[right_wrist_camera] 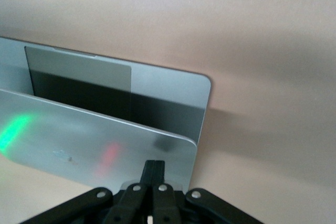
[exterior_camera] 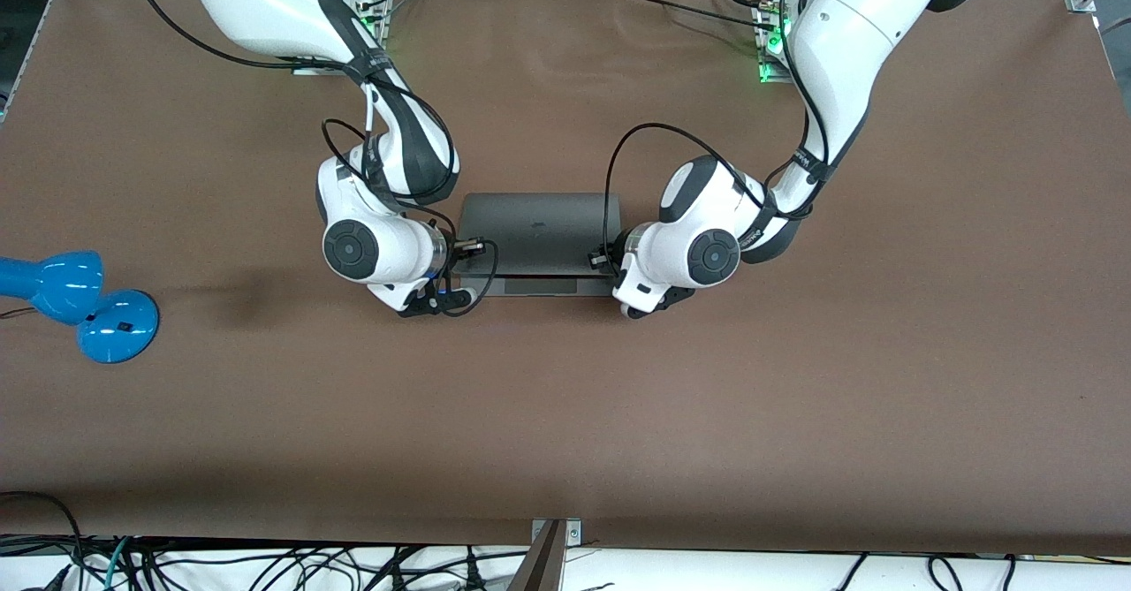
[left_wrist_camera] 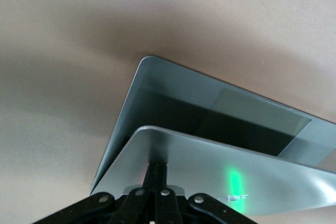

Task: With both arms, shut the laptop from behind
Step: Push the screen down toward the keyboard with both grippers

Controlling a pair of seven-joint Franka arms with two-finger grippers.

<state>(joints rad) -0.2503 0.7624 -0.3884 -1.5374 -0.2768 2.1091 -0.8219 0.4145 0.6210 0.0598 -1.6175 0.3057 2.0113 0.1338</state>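
You see the laptop [exterior_camera: 539,231] mid-table, lid partly lowered, its long axis running between the arms. The right gripper [exterior_camera: 468,246] and left gripper [exterior_camera: 603,260], fingers together, each press one lid corner, equally close, pushing toward the trackpad [right_wrist_camera: 79,77].

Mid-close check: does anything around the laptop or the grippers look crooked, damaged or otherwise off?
Nothing stands out. The laptop sits square, lid partly lowered, left gripper and right gripper at its lid corners. A blue lamp lies apart at the right arm's end.
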